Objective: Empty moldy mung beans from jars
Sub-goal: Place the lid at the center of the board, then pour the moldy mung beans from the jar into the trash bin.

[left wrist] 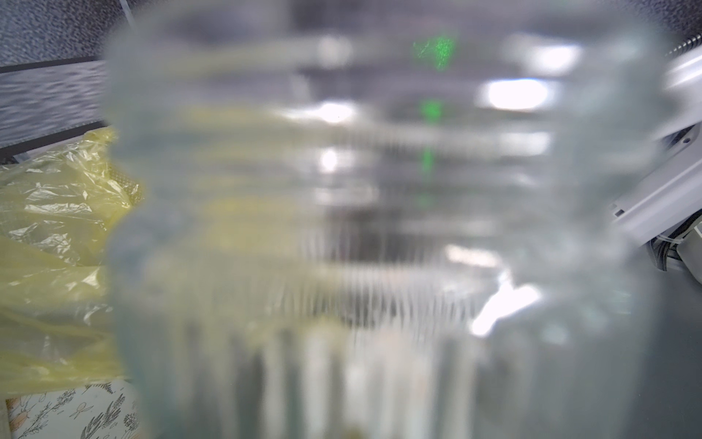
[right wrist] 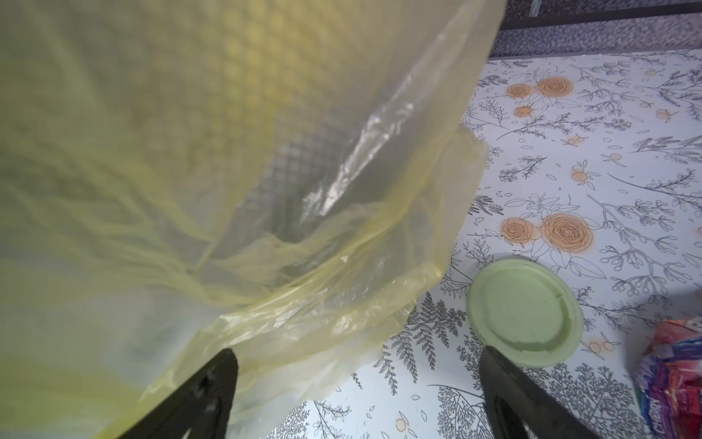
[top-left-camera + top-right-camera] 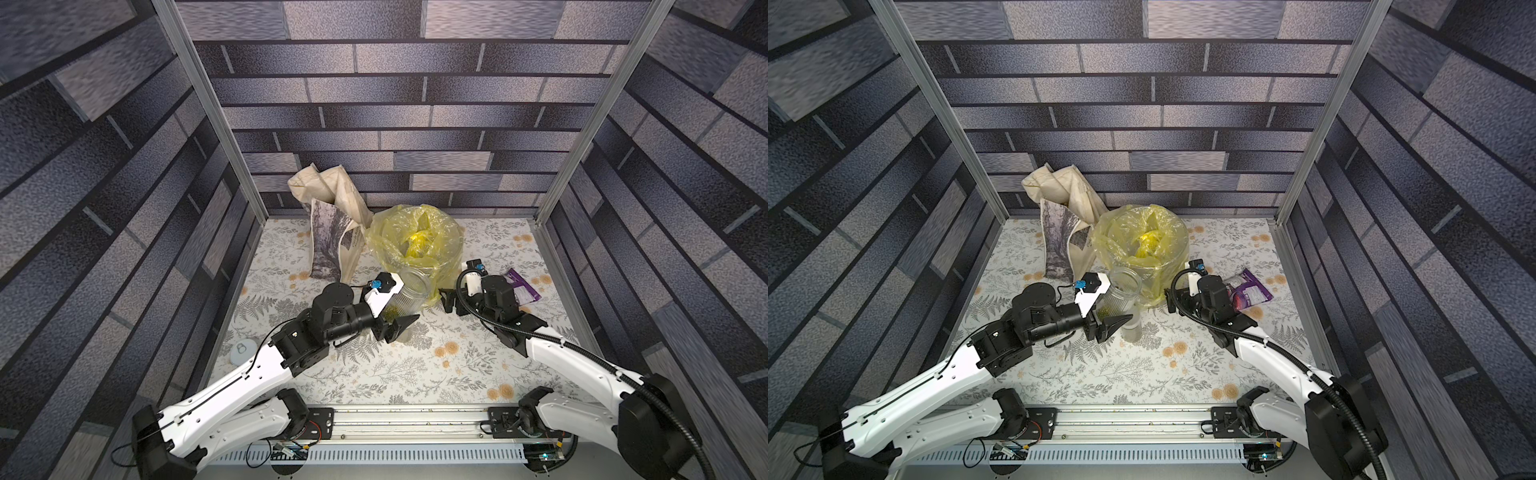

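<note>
floral tabletop (image 3: 415, 374): left gripper (image 3: 398, 312) clamps ribbed jar (image 3: 412, 291).

**Both top views.** Even, moderate light from overhead. The brightest spot is a yellow glare inside the plastic bag (image 3: 417, 243). Shadows on the table (image 3: 415, 365) are faint and soft-edged. Wall panels (image 3: 83, 208) stretch and slant toward the frame edges from wide-angle distortion. Fine detail is slightly soft.

**Left wrist view.** The ribbed jar (image 1: 380, 228) fills the frame, heavily out of focus. White glare patches and green speckled light spots sit on its wall. The bag and table print beside it are sharper.

**Right wrist view.** Bright, diffuse light. The bag is blurred close to the lens, with white sheen on its folds. The table print and pale green lid (image 2: 524, 311) are crisp, and the lid casts a thin soft shadow.
</note>
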Robot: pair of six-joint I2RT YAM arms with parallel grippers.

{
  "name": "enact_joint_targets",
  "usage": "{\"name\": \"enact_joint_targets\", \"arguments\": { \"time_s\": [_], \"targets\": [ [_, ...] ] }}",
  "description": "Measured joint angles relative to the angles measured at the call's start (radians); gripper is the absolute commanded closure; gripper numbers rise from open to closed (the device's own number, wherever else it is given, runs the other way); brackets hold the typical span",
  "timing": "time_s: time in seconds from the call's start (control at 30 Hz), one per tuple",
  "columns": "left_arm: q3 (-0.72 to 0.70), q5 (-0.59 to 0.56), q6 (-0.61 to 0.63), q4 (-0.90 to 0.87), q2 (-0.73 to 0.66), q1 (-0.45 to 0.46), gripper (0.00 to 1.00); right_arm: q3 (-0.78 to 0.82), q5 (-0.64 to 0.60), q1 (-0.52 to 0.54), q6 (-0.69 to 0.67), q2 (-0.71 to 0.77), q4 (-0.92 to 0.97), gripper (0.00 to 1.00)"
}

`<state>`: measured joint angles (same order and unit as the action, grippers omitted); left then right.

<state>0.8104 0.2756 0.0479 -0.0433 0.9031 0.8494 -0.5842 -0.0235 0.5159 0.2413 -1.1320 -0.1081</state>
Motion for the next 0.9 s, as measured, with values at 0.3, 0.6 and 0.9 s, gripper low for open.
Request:
{"name": "enact_joint_targets", "arguments": {
  "time_s": [0.3,0.6,0.9],
  "targets": [
    [0.000,-0.019,-0.001,-0.023,-0.002,0.001,0.29,0.010,0.080,-0.177,0.051,0.033,-0.015,0.00],
    [0.017,-0.022,-0.003,-0.048,0.012,0.003,0.29,0.024,0.103,-0.178,0.049,0.105,-0.008,0.00],
    [0.079,-0.022,-0.003,-0.067,0.065,0.006,0.29,0.039,0.146,-0.178,0.050,0.217,0.034,0.00]
  ]
}}
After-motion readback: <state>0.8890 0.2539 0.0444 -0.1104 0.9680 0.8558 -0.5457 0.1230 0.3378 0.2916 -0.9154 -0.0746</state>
